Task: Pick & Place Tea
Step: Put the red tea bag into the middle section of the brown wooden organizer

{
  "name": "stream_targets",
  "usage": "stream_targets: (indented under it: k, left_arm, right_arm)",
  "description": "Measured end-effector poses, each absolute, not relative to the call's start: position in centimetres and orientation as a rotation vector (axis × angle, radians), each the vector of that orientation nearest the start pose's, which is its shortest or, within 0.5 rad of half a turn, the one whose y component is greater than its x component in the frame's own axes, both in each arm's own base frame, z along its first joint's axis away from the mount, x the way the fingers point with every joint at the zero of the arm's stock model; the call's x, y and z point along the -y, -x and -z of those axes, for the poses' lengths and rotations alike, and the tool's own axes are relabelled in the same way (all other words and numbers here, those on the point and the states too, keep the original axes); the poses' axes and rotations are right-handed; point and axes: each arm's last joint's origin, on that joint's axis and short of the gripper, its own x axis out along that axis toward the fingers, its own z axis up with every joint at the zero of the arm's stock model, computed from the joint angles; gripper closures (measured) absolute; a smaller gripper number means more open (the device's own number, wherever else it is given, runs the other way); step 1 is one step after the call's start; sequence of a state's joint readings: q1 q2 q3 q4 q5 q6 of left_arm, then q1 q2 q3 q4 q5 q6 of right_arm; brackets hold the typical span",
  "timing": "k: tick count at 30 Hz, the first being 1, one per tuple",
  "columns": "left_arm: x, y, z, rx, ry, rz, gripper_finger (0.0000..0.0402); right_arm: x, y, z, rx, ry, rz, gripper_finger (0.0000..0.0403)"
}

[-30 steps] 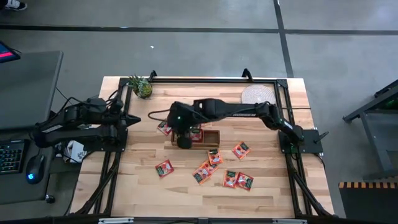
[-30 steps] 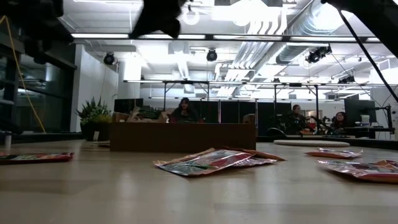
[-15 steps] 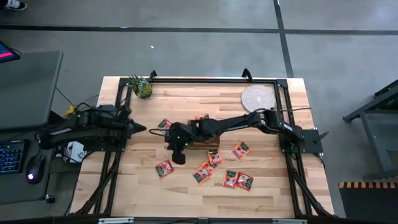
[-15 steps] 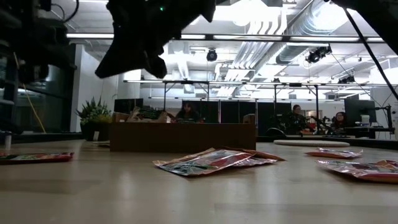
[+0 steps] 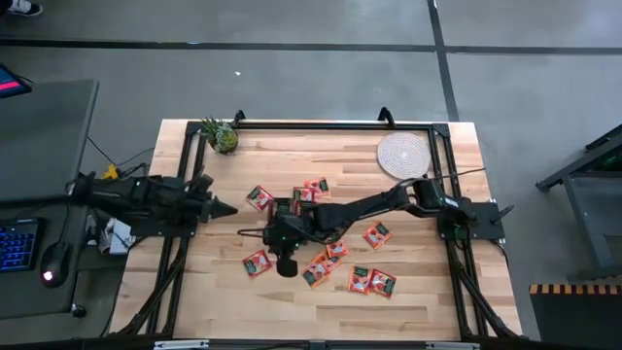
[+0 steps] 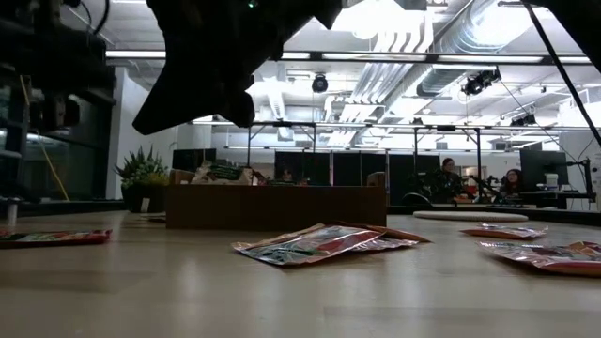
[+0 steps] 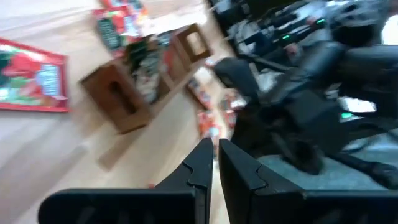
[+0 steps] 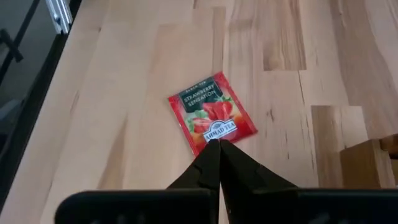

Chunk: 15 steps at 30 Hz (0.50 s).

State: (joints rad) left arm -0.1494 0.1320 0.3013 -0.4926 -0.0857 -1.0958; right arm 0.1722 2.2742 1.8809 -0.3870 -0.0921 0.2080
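Note:
Several orange-red tea sachets lie flat on the table: one (image 5: 257, 262) near my right gripper, also in the right wrist view (image 8: 211, 115), and a cluster (image 5: 335, 258) near the near edge. More sachets sit in the wooden box (image 7: 143, 81), which the right arm partly covers in the high view (image 5: 330, 222). My right gripper (image 8: 219, 144) (image 5: 262, 236) hangs shut above the table, pointing left and down at the lone sachet without touching it. My left gripper (image 7: 214, 148) (image 5: 231, 208) is shut and hovers left of the box.
A round woven mat (image 5: 403, 153) lies at the far right and a small potted plant at the far left corner. A black frame rail (image 5: 311, 124) borders the table. Bare wood lies along the near left (image 5: 209, 292). People sit in the room beyond (image 6: 446, 178).
My right gripper has swung from above the box toward the table's near edge and has come lower, ending over the lone sachet. My left gripper has moved toward the near edge and a little to the right.

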Motion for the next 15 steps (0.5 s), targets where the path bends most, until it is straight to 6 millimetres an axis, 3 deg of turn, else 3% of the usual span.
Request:
stream_targets:
  k: [7,15]
  left_arm:
    - [3.9,-9.5,-21.5,-0.258,1.050,-0.101,0.0376]
    - [9.4,-10.6,-21.8,-0.248,1.034,-0.166,0.0376]
  right_arm:
    - [-8.7,-50.1,-19.8,-0.804,-0.133,-0.166,0.0403]
    - [-8.8,-50.0,-19.8,-0.809,-0.115,-0.197,0.0403]
